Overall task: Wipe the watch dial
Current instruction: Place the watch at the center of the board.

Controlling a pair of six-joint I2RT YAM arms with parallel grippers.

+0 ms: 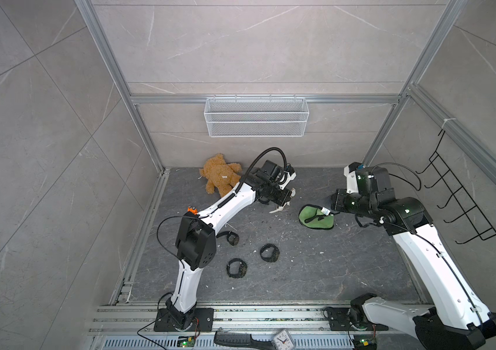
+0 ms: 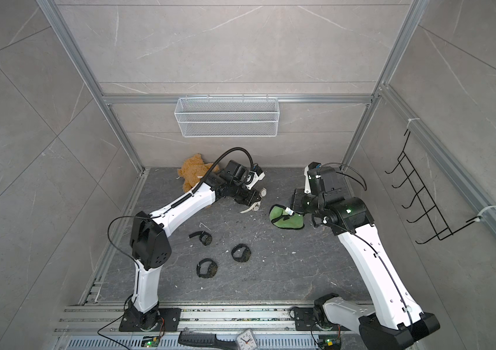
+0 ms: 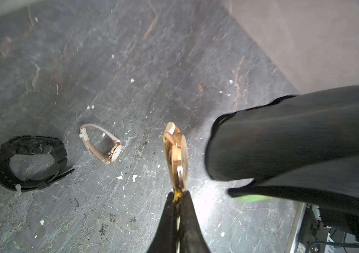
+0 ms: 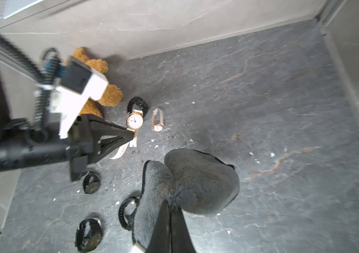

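Gold watch [image 3: 176,157] (dial visible) in clamped left gripper [image 3: 179,198] | right gripper [image 4: 171,210] pinches cloth [image 4: 191,181]

Dark slate floor [image 1: 316,272], teddy bear [image 1: 221,174], four black watches [image 1: 269,253], white flecks [image 1: 292,259]

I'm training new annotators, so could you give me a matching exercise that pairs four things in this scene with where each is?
1. gold-cased white-dial watch
2. green-and-grey wiping cloth
3. brown plush teddy bear
4. black plastic comb

A. by the back wall
B. in the left claw
C. on the front rail
D. in the right claw

Pairs: 1-B, 2-D, 3-A, 4-C
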